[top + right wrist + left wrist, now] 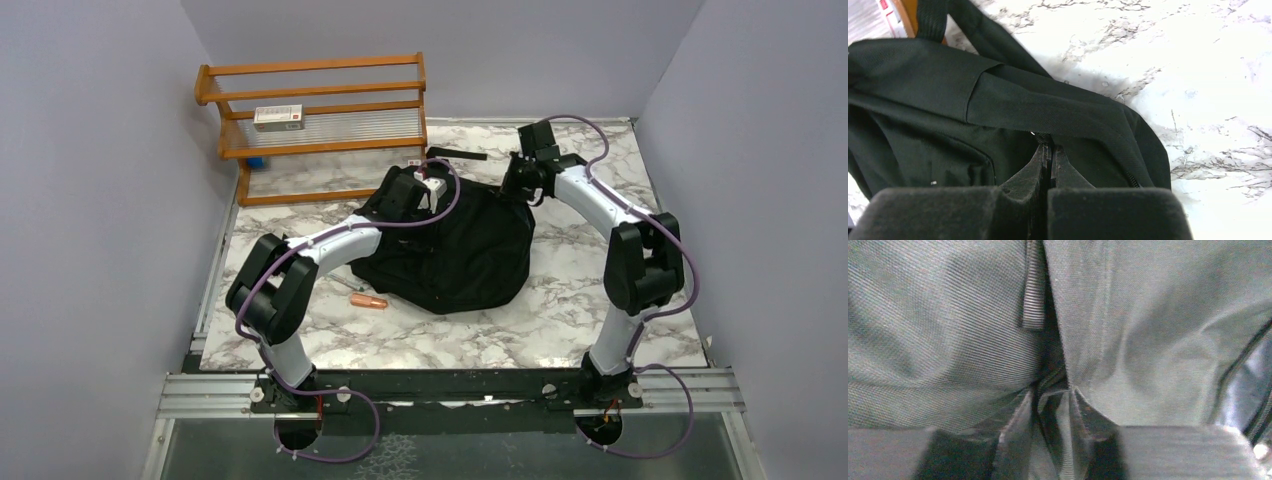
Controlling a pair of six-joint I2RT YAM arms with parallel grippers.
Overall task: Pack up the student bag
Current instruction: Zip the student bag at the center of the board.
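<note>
The student bag [450, 255], a large black soft backpack, lies in the middle of the marble table. My left gripper [418, 186] is over the bag, a little left of its middle. In the left wrist view the bag's fabric [1158, 340] fills the frame, and the left gripper [1055, 392] is slightly open at a zip of the bag. My right gripper [519, 186] is at the bag's far right top. In the right wrist view the right gripper [1049, 145] is shut on a small tab at a seam of the bag [923, 85].
A wooden rack [320, 125] stands at the back left with a white box [278, 117] on its shelf. A copper-coloured pen-like item [367, 299] lies on the table [570, 300] left of the bag. A black strap [460, 155] trails behind the bag.
</note>
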